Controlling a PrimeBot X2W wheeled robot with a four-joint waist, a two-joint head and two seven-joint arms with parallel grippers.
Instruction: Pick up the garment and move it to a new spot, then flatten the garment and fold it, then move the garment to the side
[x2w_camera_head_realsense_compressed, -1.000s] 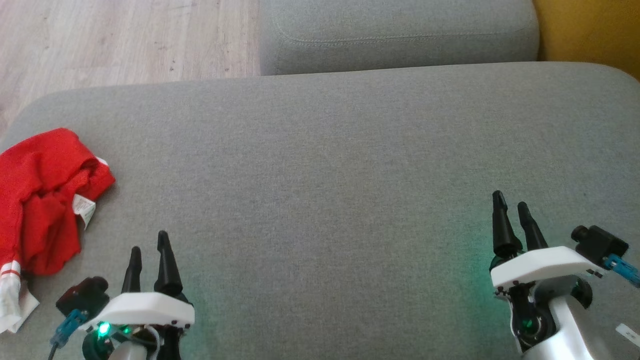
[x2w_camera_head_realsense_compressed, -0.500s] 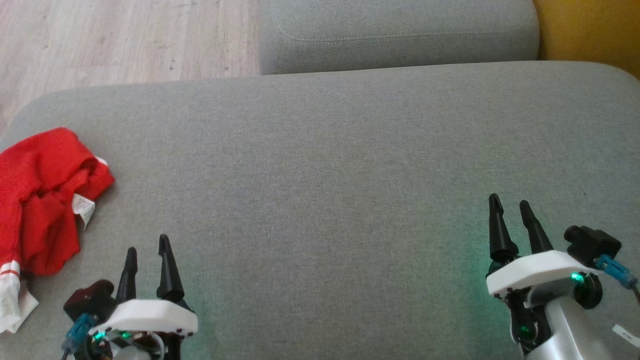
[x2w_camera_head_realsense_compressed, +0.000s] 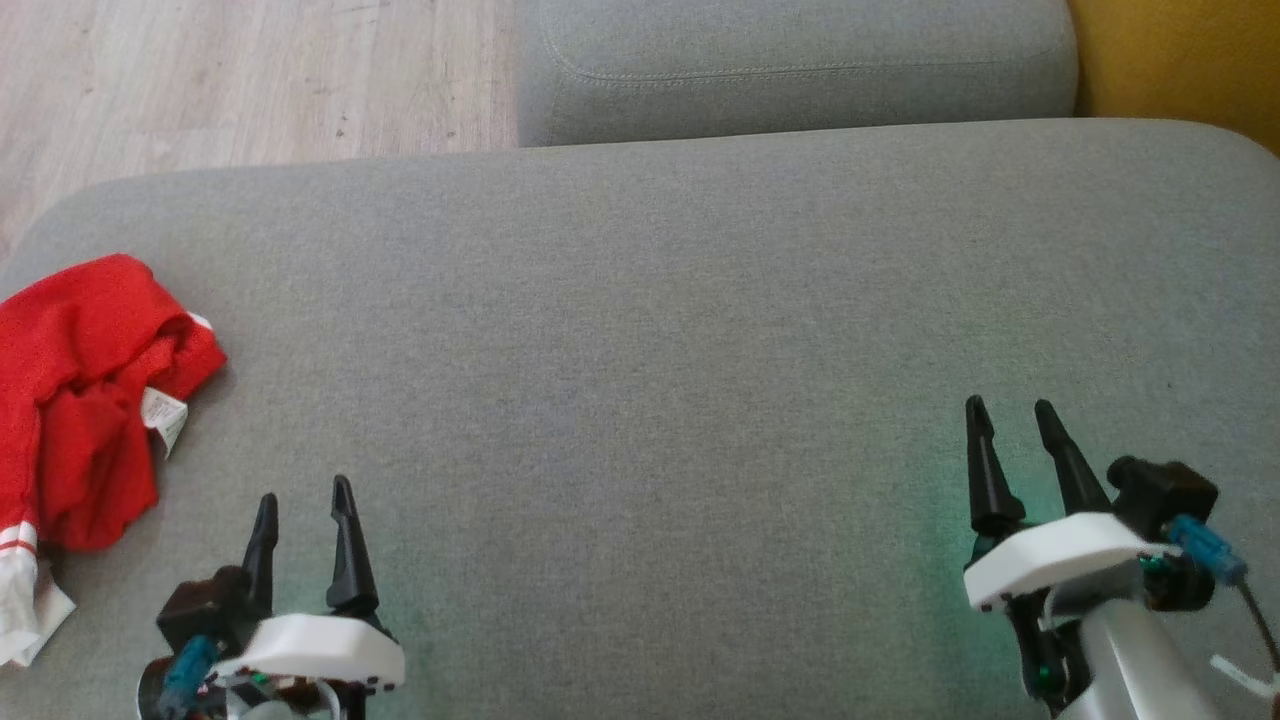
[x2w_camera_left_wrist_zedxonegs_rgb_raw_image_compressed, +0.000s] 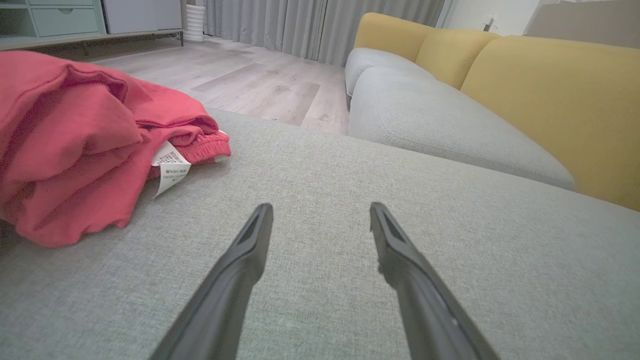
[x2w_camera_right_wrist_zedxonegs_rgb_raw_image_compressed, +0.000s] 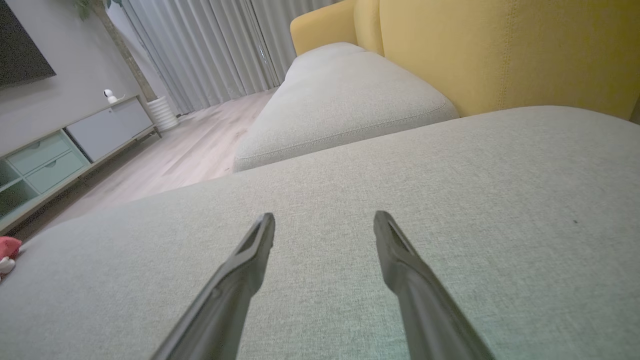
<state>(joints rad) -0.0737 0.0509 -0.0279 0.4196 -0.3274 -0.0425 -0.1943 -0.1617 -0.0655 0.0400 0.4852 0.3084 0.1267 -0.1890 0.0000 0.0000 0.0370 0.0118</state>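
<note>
Gray sofa cushion (x2w_camera_head_realsense_compressed: 650, 300) spreads wide below me, seen from above. Beyond its far edge are a pale wood floor (x2w_camera_head_realsense_compressed: 200, 80) at upper left, a second gray cushion (x2w_camera_head_realsense_compressed: 800, 60) at top centre, and a yellow backrest (x2w_camera_head_realsense_compressed: 1170, 60) in the top right corner.

At the cushion's left edge lies the garment (x2w_camera_head_realsense_compressed: 85, 400), a crumpled red heap. A white label (x2w_camera_head_realsense_compressed: 165, 422) pokes out on its right side, and a white striped cuff shows at its bottom end.

Right of it and closer to me, my left gripper (x2w_camera_head_realsense_compressed: 305, 489) hangs over bare fabric. It is near the garment but not touching it. Its two dark fingers are spread wide with nothing between them.

Well apart, across the bare middle, my right gripper (x2w_camera_head_realsense_compressed: 1010, 402) sits at lower right. It is likewise spread wide and empty.
</note>
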